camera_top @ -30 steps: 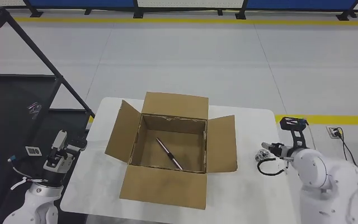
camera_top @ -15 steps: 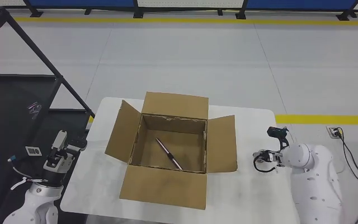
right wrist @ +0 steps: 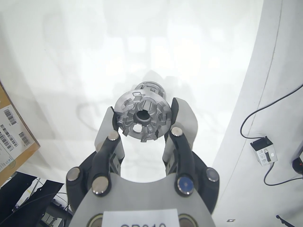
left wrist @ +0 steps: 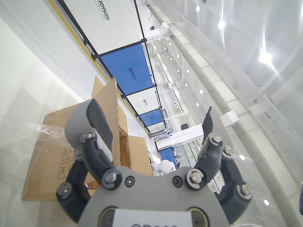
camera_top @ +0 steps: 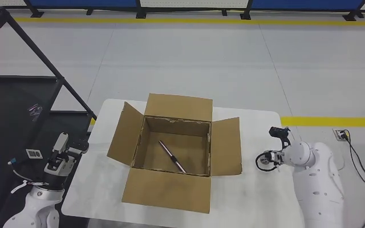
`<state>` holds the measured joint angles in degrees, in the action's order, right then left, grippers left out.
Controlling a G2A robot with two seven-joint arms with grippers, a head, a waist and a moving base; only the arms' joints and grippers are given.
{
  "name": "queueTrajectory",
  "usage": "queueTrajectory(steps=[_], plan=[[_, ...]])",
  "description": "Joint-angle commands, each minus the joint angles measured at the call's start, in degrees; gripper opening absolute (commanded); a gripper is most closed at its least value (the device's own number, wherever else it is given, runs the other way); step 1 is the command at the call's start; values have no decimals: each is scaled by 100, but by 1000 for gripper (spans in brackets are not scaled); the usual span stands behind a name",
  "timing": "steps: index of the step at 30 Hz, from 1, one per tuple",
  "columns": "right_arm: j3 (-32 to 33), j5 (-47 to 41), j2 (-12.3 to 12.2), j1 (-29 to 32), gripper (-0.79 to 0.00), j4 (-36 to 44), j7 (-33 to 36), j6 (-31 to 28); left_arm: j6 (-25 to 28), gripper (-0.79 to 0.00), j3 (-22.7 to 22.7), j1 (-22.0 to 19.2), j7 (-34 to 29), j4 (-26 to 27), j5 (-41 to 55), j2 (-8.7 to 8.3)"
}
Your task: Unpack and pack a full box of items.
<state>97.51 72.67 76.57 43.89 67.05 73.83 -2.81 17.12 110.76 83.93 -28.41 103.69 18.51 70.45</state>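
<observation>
Right gripper (right wrist: pixel 144 110): the jaws are closing on a metal hub (right wrist: pixel 141 118), one pad on each side of the toothed flange facing the wrist camera. A second flange sits behind it on a narrower neck. In the top view the hub (camera_top: pixel 264 161) is at right-centre of the frame, over the white counter (camera_top: pixel 251 196) and just beyond the box's right flap. You cannot tell from these views whether its far flange touches the counter. Handling judgement: it looks like cast metal, so rigid, dense for its size and in no danger of crushing, but bare and likely slick against the pads. The notched rim gives uneven contact, so expect it to pivot about the pad line if you swing it fast. The grip across the flange is usable. The neck between the two flanges looks like the more secure place, since the flanges would stop it sliding out. Set it down on a flange face, because on its side it may roll. Left gripper (left wrist: pixel 152 108): the jaws are spread wide with nothing between them. It sits at the lower left of the top view, off the counter's left edge and well apart from the work. Farther out, the cardboard box (camera_top: pixel 169 191) stands mid-frame with all four flaps open. A slim dark rod (camera_top: pixel 172 157) lies diagonally on its floor. Judge the rod as stiff, light, smooth and prone to rolling, so take it at mid-length with the pads across its axis. Packing appears under way.
</observation>
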Motion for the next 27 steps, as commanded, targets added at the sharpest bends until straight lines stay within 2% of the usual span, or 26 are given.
queueTrajectory(steps=[1,3,9,11,13,15,18,21,24,27], plan=[[-4,-39,-9,141,-785,520,-8,106,0,0,0,0,0,0,0,0],[-53,3,-8,395,-785,1403,26,304,0,0,0,0,0,0,0,0],[-507,101,36,1635,-785,5156,36,837,0,0,0,0,0,0,0,0],[-868,491,45,1906,-785,5960,-139,929,0,0,0,0,0,0,0,0],[-1427,734,61,2034,-785,6434,-417,861,0,0,0,0,0,0,0,0],[-2075,966,88,1992,-785,6481,-582,795,0,0,0,0,0,0,0,0],[-2906,1092,154,1544,-785,5994,-564,680,0,0,0,0,0,0,0,0],[-3760,1077,289,812,-785,5078,-369,686,0,0,0,0,0,0,0,0],[-4414,559,491,1,-785,3894,-223,774,0,0,0,0,0,0,0,0],[-4916,94,715,-630,-785,2786,-355,1040,0,0,0,0,0,0,0,0]])
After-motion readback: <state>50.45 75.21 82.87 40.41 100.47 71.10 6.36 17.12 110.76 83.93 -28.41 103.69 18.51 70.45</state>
